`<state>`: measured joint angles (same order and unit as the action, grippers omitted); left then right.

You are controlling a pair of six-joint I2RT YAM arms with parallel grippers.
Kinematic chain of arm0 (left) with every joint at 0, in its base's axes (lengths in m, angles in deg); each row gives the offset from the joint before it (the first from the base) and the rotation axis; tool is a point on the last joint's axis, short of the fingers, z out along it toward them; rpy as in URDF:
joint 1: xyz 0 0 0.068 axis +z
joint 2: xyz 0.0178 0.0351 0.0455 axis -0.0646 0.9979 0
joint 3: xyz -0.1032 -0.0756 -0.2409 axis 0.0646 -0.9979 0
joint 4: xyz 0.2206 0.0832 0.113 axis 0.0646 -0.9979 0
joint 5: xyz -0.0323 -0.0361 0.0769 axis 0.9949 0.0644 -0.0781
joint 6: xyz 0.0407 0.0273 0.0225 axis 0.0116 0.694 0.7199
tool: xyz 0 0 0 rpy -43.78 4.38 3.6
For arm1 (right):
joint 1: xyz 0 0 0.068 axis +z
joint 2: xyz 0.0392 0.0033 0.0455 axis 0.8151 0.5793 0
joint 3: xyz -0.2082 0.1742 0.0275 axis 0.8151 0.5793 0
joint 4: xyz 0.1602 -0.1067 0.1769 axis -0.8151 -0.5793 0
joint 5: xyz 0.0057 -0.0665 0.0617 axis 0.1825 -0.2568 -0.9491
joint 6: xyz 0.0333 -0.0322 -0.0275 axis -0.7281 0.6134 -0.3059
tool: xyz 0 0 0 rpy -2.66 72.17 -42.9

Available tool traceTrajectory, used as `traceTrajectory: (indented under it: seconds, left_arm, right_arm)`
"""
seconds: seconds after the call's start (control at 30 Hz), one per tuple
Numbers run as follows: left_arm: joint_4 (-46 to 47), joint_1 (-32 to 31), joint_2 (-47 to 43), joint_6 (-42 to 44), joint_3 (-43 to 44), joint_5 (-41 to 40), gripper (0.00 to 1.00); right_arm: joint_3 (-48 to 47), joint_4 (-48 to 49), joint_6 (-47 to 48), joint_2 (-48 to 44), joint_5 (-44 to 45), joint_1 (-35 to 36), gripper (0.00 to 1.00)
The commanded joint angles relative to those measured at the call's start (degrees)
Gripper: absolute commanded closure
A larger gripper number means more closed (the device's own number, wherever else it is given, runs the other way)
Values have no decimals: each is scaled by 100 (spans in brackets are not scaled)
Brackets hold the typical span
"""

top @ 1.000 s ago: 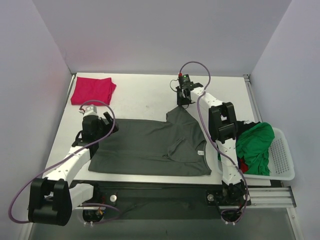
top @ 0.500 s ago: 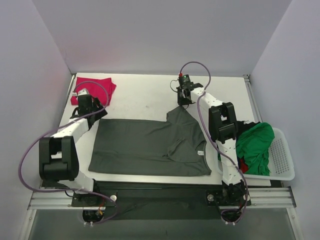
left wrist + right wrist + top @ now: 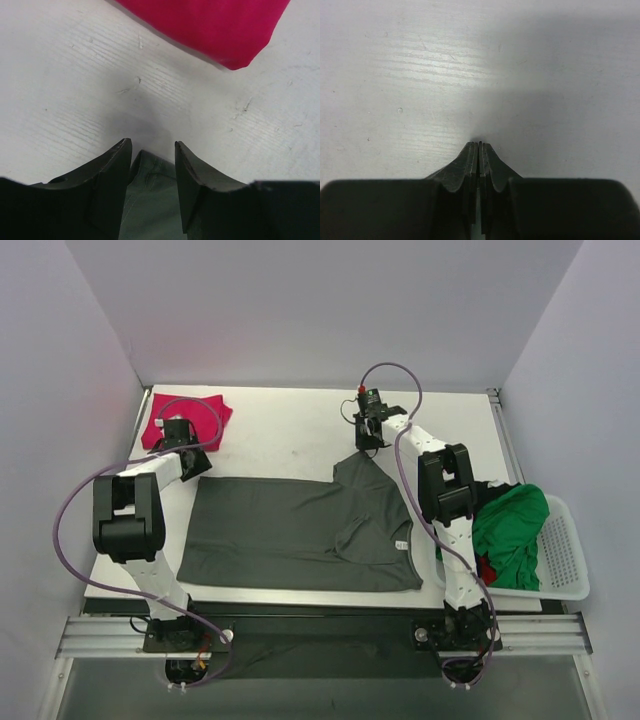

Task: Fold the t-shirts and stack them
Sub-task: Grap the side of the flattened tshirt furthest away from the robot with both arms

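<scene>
Two grippers work a dark grey-green t-shirt (image 3: 290,530). The left gripper (image 3: 152,145) stands spread over one corner. The right gripper (image 3: 479,145) is pressed together.

Your dark grey-green t-shirt (image 3: 300,535) lies spread flat on the near worktop (image 3: 290,430), its right part creased and drawn to a far-side point. The magenta-red t-shirt (image 3: 160,435) sits folded at the far left corner, and the bright green t-shirt (image 3: 515,525) lies crumpled in the white basket (image 3: 565,560).

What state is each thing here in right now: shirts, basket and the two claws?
Grey-green t-shirt: spread flat, unfolded.
Magenta t-shirt: folded.
Basket: holding clothes.
Green t-shirt: crumpled in the basket.
Left gripper: open, straddling the grey-green t-shirt's corner.
Right gripper: shut.
</scene>
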<state>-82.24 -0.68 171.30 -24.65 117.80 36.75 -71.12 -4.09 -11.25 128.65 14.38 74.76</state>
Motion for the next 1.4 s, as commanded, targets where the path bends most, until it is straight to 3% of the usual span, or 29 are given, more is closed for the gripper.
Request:
traceTrajectory:
  seconds: [0.0,0.53,1.07,1.17,1.37]
  left_arm:
    - [-195,66,127,133,290,-132,50]
    - [-221,75,39,194,44,-18,55]
    - [-257,66,224,370,220,342,87]
    - [-195,58,180,388,237,377,100]
    - [-2,5,119,458,369,693,100]
  right_arm:
    - [118,-335,24,-156,160,-74,100]
    - [144,-335,-2,-139,142,-74,100]
    - [416,-361,-204,-569,239,-118,100]
    - [416,-361,-231,-683,309,-118,100]
    - [311,-396,-187,-798,563,-144,100]
